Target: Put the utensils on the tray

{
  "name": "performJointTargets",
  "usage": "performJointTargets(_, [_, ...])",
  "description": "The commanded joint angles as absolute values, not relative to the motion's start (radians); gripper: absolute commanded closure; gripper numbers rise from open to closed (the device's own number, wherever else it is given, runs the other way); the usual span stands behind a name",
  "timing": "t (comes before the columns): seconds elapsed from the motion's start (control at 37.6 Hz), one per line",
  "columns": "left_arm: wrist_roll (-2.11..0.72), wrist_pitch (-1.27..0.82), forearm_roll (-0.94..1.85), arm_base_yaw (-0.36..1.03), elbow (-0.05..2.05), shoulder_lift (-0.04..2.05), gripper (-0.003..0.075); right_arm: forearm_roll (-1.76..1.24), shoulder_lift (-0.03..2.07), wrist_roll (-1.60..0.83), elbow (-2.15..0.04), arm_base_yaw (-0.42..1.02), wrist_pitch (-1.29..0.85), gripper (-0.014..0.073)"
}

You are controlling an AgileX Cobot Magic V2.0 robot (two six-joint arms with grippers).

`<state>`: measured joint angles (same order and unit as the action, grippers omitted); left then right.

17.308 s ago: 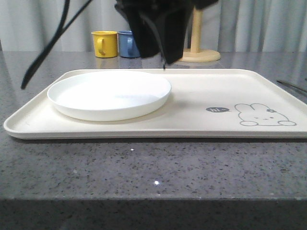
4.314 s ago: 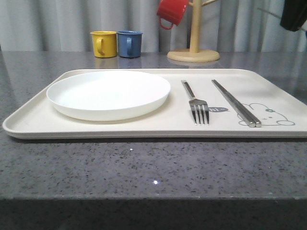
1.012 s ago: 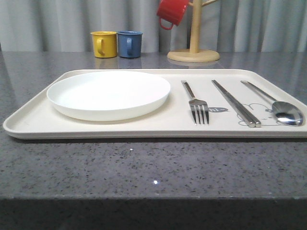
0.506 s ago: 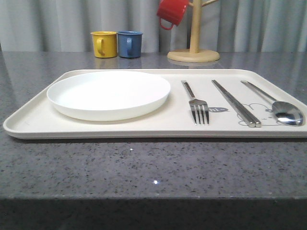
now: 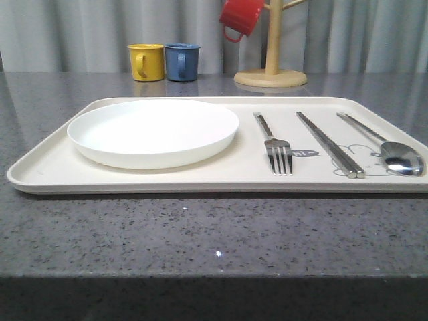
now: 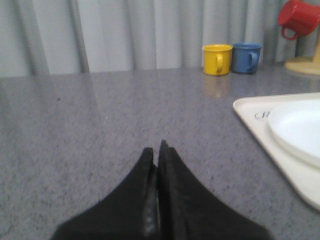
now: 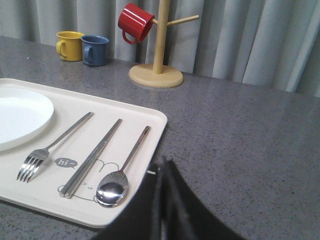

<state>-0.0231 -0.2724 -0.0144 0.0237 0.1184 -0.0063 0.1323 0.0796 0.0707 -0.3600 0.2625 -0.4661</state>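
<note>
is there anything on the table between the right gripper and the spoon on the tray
Nothing visible does. The right gripper sits shut beside the tray, and just the tray's low rim lies between it and the spoon.

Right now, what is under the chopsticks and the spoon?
The tray. Its rabbit drawing peeks out between the chopsticks and the spoon, which cover parts of it. The "hi" bubble sits beside the fork.
</note>
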Motion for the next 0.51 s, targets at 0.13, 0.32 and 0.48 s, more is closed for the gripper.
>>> performJointTargets(0.13, [-0.014, -0.027, 0.025, 0.013, -0.006, -0.029, 0.0738, 0.143, 0.091, 0.062, -0.385, 0.261, -0.401, 0.0704])
performJointTargets(0.32, [-0.014, -0.043, 0.024, 0.013, -0.007, -0.029, 0.0738, 0.143, 0.091, 0.062, -0.385, 0.261, -0.401, 0.0704])
performJointTargets(0.48, [-0.014, -0.043, 0.024, 0.013, -0.007, -0.029, 0.0738, 0.143, 0.091, 0.062, -0.385, 0.261, -0.401, 0.0704])
